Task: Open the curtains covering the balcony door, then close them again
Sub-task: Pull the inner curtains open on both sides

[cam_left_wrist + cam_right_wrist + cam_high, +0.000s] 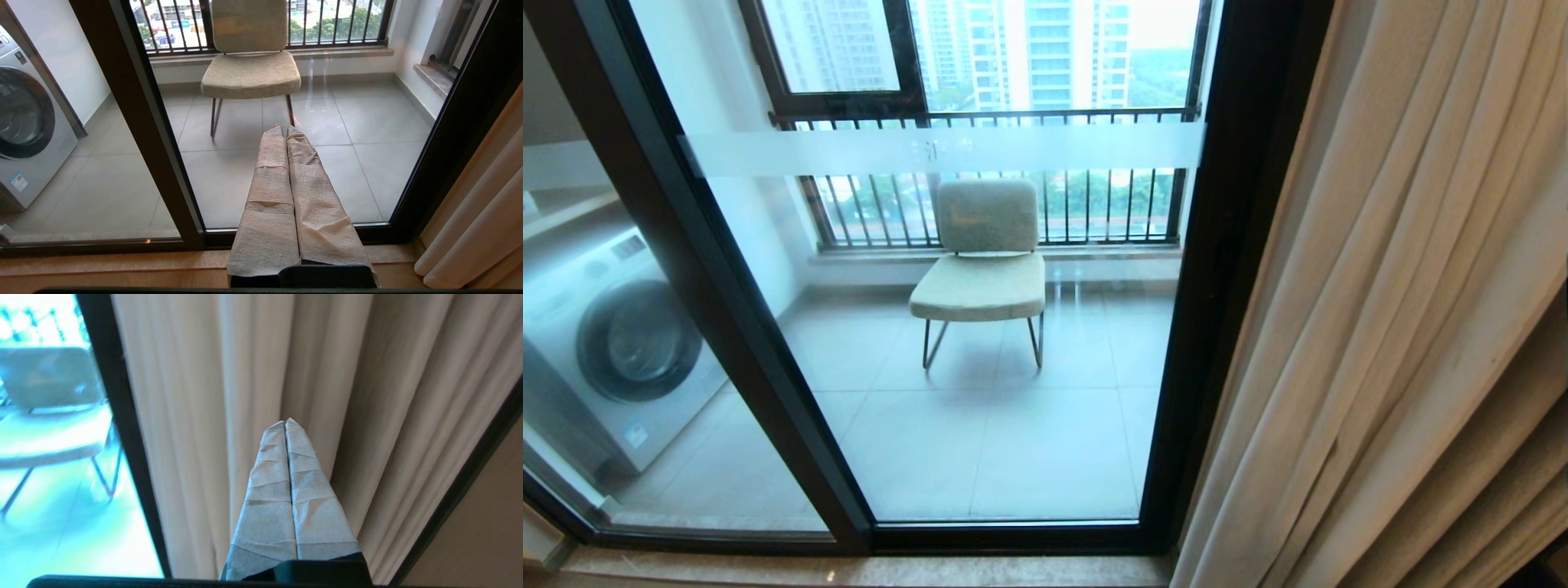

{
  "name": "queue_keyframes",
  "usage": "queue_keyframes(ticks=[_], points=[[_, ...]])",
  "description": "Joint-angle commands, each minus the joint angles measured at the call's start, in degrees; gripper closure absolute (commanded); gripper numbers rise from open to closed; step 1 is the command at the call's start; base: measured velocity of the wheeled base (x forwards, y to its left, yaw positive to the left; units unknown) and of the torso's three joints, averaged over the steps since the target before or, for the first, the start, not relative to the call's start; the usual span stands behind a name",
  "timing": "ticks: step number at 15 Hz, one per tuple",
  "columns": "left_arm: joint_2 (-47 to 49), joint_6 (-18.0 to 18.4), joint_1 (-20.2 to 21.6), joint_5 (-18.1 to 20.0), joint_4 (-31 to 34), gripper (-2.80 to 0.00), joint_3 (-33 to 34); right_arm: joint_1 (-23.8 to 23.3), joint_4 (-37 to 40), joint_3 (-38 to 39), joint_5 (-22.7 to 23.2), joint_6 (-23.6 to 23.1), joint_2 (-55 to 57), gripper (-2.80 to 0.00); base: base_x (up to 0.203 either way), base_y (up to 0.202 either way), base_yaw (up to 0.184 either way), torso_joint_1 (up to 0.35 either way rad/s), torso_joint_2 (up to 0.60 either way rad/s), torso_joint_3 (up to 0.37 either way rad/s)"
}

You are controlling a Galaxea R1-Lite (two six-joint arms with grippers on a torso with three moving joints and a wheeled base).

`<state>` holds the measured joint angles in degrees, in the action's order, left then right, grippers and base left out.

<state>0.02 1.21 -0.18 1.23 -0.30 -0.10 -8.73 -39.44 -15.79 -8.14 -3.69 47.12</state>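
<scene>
Hanging bunched at the right side of the balcony door (980,343), the curtains (1405,327) leave both glass panels uncovered, their inner hemmed edge lying along the door's right black frame. The right gripper (285,421) points into the cream folds, its wrapped fingers (269,490) pressed together with no cloth visibly between them. The left gripper (284,127) is closed too and holds nothing, aimed at the glass. Beyond the door a chair (982,261) stands on open tiled floor, a washing machine (613,343) to the left.
</scene>
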Motion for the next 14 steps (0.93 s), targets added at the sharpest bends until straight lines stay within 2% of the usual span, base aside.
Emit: queue_keyframes(ticks=[1,4,6,11,13,14], points=[[0.0,0.0,0.0,0.0,0.0,0.0,0.0,2.4,0.7,4.9,-0.1,-1.0,-5.5,0.0,0.0,0.0,0.0,0.0,0.0,0.0],[0.0,0.0,0.1,0.0,0.0,0.0,0.0,4.9,2.0,12.1,-0.1,-2.3,-12.3,0.0,0.0,0.0,0.0,0.0,0.0,0.0],[0.0,0.0,0.1,0.0,0.0,0.0,0.0,6.2,6.4,14.8,0.1,-2.4,-18.1,0.0,0.0,0.0,0.0,0.0,0.0,0.0],[0.0,0.0,0.0,0.0,0.0,0.0,0.0,7.7,29.9,15.0,0.9,-2.3,-39.7,0.0,0.0,0.0,0.0,0.0,0.0,0.0],[0.0,0.0,0.0,0.0,0.0,0.0,0.0,8.4,42.6,13.7,5.0,-2.3,-46.4,0.0,0.0,0.0,0.0,0.0,0.0,0.0],[0.0,0.0,0.1,0.0,0.0,0.0,0.1,8.8,44.3,13.7,7.1,-2.0,-47.1,0.0,0.0,0.0,0.0,0.0,0.0,0.0]])
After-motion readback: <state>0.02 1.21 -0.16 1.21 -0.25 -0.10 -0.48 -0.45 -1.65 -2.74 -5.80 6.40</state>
